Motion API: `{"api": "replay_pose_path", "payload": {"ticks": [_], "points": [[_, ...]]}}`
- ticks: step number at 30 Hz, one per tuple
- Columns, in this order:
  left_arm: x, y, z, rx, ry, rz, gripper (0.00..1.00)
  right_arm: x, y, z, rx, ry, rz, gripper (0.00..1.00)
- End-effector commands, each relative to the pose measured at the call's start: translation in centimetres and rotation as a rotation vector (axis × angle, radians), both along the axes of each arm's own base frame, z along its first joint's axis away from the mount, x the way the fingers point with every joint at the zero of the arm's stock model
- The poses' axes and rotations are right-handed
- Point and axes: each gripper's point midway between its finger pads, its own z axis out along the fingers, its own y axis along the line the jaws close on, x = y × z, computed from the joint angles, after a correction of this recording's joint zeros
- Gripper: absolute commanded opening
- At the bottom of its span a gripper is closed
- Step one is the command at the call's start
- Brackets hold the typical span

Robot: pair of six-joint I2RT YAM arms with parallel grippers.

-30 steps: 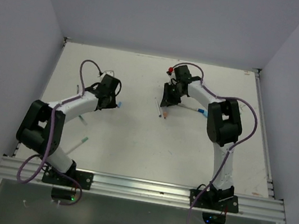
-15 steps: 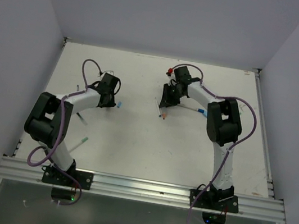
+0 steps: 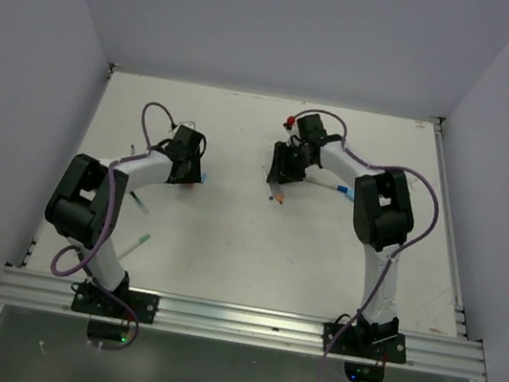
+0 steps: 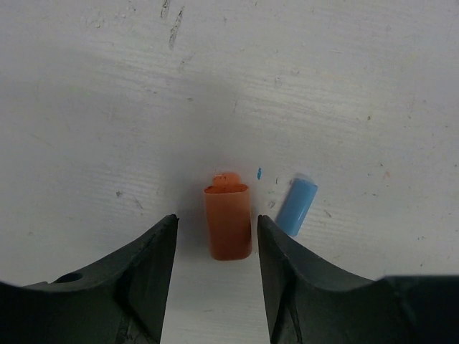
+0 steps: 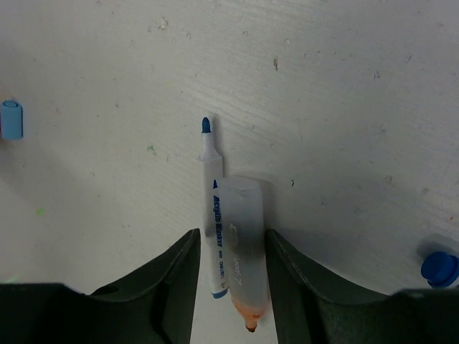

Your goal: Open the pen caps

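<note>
The left gripper [image 4: 215, 222] stood partly open, its jaws either side of an orange pen cap [image 4: 228, 226] that lay flat on the white tabletop [image 4: 323, 86]. A clear gap showed on the cap's left and a thin one on its right, so nothing was clamped. Just beside the orange cap, outside the jaws, lay a blue pen cap [image 4: 296, 206], tilted and apart from it.

The right gripper [image 5: 232, 236] was likewise partly open, straddling two pens lying side by side and touching. One was an uncapped blue-tipped pen [image 5: 210, 165] with a white barrel, the other an orange-tipped pen [image 5: 244, 244] with a cloudy barrel, close against the right-hand finger. Whether that finger pressed it could not be told. Farther out, a pale blue cap [image 5: 10, 119] lay at one edge of the wrist view and a dark blue cap [image 5: 439, 267] at the other.
</note>
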Motion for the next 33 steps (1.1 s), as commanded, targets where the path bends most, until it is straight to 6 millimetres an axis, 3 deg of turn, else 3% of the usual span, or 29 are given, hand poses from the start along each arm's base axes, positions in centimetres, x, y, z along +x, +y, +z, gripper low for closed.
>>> {"api": "replay_pose_path", "payload": {"ticks": [1,3,7,9,11,15,19,21,27,33], "points": [[0.9,0.5,0.6,-0.019,-0.049,0.034,0.53,-0.1,-0.4,1.7,0.005,-0.023,-0.018,0.47],[0.7,0.6,0.9,-0.033,-0.059,0.039,0.55,0.2,-0.5,2.6,0.009,-0.048,-0.035,0.48],[0.5,0.2,2.7,-0.061,-0.1,0.032,0.61,0.5,-1.2,6.3,0.007,-0.133,-0.086,0.51],[0.1,0.5,3.4,-0.053,-0.093,0.031,0.65,0.9,-2.7,7.0,-0.046,-0.155,-0.149,0.54],[0.1,0.4,5.5,-0.068,-0.138,0.024,0.68,1.2,-4.1,8.0,-0.072,-0.178,-0.206,0.55],[-0.3,-0.1,8.9,-0.113,-0.208,-0.004,0.71,1.5,-7.3,8.1,-0.11,-0.167,-0.382,0.58],[-0.6,-1.0,11.6,-0.161,-0.25,-0.057,0.73,1.9,-11.1,8.2,-0.197,-0.159,-0.624,0.75],[-1.1,-1.7,12.6,-0.2,-0.268,-0.082,0.73,1.8,-12.2,8.2,-0.231,-0.131,-0.73,0.76],[-2.2,-3.6,13.3,-0.278,-0.289,-0.141,0.73,2.0,-13.4,8.8,-0.223,-0.082,-0.981,0.8],[-2.9,-4.8,13.0,-0.303,-0.29,-0.183,0.73,1.6,-13.8,7.9,-0.22,0.008,-1.186,0.79]]}}
